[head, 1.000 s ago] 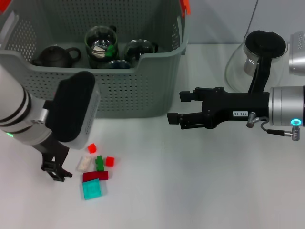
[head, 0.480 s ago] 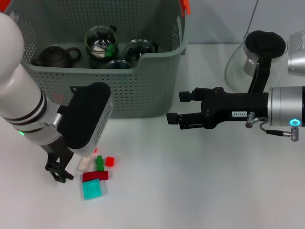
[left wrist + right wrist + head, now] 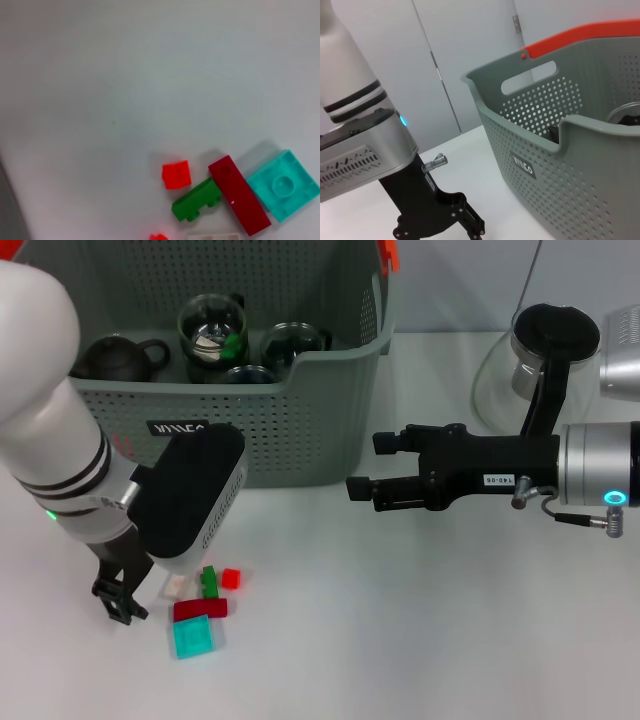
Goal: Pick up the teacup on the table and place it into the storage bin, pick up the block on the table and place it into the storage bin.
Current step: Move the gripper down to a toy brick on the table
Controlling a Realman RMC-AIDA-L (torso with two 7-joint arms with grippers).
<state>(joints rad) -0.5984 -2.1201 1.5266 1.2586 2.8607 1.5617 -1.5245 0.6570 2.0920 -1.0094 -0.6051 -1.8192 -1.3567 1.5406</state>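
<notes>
Several small blocks lie on the white table in front of the storage bin (image 3: 300, 430): a small red block (image 3: 231, 578), a green one (image 3: 209, 581), a dark red bar (image 3: 200, 608) and a teal square (image 3: 190, 637). The left wrist view shows them too: red block (image 3: 176, 175), green (image 3: 196, 201), dark red bar (image 3: 238, 201), teal (image 3: 282, 185). My left gripper (image 3: 115, 602) hangs open just left of the blocks, holding nothing. Glass teacups (image 3: 212, 330) stand inside the bin. To the right of the bin, my right gripper (image 3: 368, 466) hovers open and empty.
A dark teapot (image 3: 115, 357) sits in the bin beside the cups. A glass pitcher (image 3: 540, 360) with a black lid stands at the back right. The right wrist view shows the bin wall (image 3: 570, 165) with its orange handle (image 3: 580, 37) and the left gripper (image 3: 439, 233).
My left arm has swung to the right, so its wrist now covers the red block nearest the bin, and the bin's label shows. The right arm has barely moved.
</notes>
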